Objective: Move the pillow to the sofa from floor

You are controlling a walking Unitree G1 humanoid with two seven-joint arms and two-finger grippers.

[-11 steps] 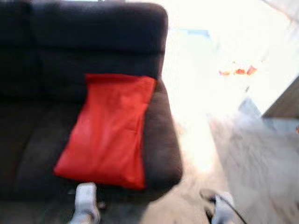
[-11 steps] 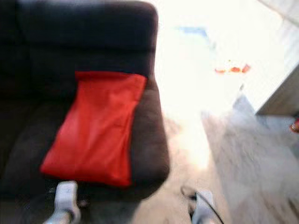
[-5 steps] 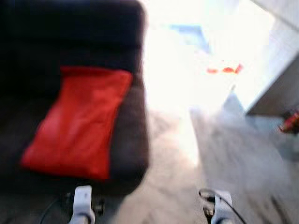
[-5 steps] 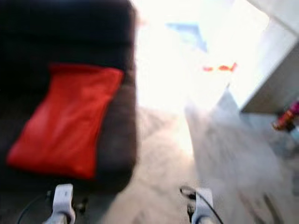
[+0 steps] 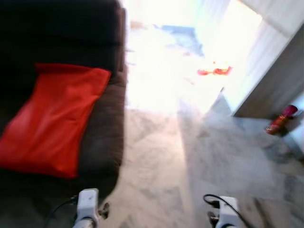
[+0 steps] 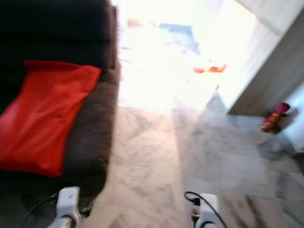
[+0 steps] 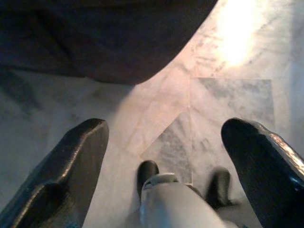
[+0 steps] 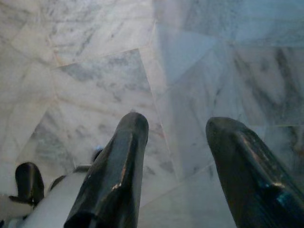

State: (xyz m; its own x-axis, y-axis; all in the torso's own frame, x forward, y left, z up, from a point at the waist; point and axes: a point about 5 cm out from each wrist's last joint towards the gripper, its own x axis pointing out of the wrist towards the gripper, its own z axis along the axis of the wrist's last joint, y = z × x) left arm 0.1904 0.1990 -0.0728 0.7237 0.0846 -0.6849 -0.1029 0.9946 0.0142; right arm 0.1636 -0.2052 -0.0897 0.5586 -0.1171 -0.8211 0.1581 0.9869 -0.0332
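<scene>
resting on the dark sofa (image 5: 102, 142), the red pillow (image 5: 50, 118) lies flat across the seat cushion with its upper edge against the backrest, off the marble floor (image 5: 161, 161) altogether. we judge the task as good as done: the pillow sits where it was meant to go, and nothing of it touches the floor in our head views.

our left hand (image 7: 164, 166) hangs low over the floor by the sofa's front corner, its two black fingers (image 7: 71, 166) spread well apart and holding nothing; part of our own foot shows between them below. our right hand (image 8: 178, 166) also points down at bare marble, fingers (image 8: 118, 175) apart and empty. both silver arms show at the bottom of the head views, the left (image 5: 87, 209) just beside the sofa's edge, the right (image 5: 223, 216) over open floor.

bright light washes out the floor farther off, where a small red-orange thing (image 5: 213, 71) lies too blurred to name. a red bottle-like thing (image 5: 281, 118) stands at the foot of a grey cabinet (image 5: 275, 80) on our right.

what is left, as we read it, is little: at most a check that the pillow sits steady on the cushion.
</scene>
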